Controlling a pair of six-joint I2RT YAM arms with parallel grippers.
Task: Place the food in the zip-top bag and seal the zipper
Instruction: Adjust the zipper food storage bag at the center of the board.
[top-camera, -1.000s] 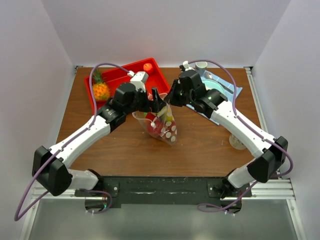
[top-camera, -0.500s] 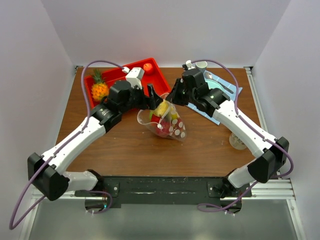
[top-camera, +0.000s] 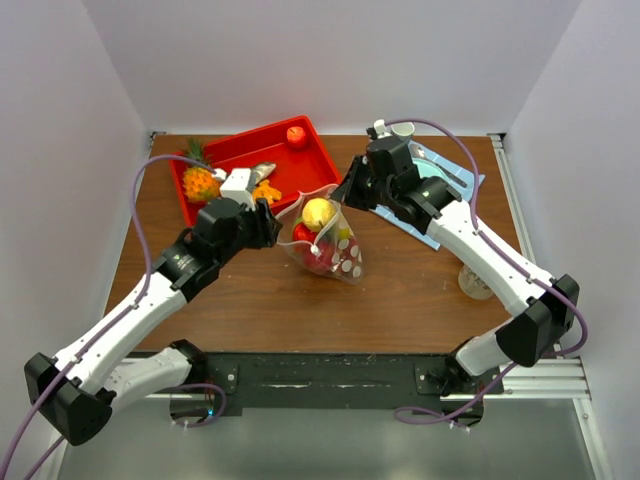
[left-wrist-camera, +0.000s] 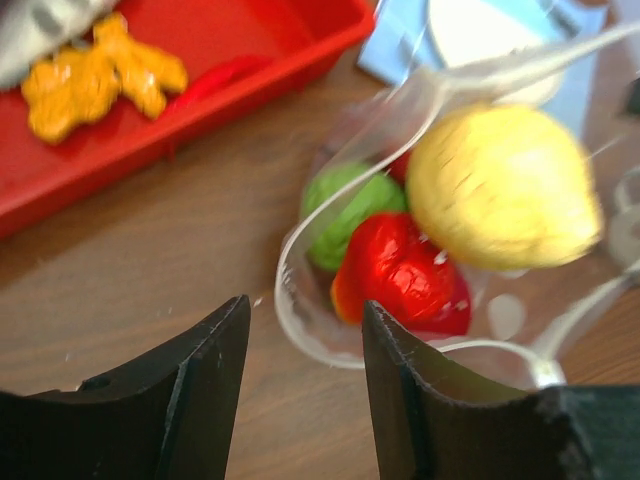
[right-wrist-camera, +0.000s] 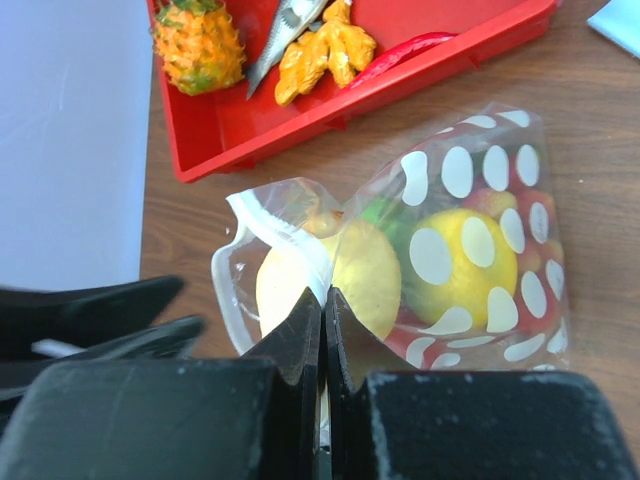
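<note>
The clear dotted zip-top bag (top-camera: 335, 250) stands open in the middle of the table with toy fruits inside: a yellow one (top-camera: 317, 212) on top, red (left-wrist-camera: 400, 275) and green (left-wrist-camera: 345, 210) ones below. My right gripper (top-camera: 345, 196) is shut on the bag's zipper edge (right-wrist-camera: 290, 235) and holds the mouth up. My left gripper (top-camera: 265, 222) is open and empty, just left of the bag's mouth (left-wrist-camera: 300, 310). The bag also shows in the right wrist view (right-wrist-camera: 470, 250).
A red tray (top-camera: 240, 165) at the back left holds a toy pineapple (top-camera: 200, 182), a fish, a ginger piece (right-wrist-camera: 320, 50) and a red fruit (top-camera: 296, 136). A blue plate on a mat (top-camera: 440, 175) and a white cup (top-camera: 403, 131) lie at the back right.
My left gripper has pulled back from the bag's mouth to the left and toward me. A yellow fruit now lies on top in the bag. The right gripper kept its hold.
</note>
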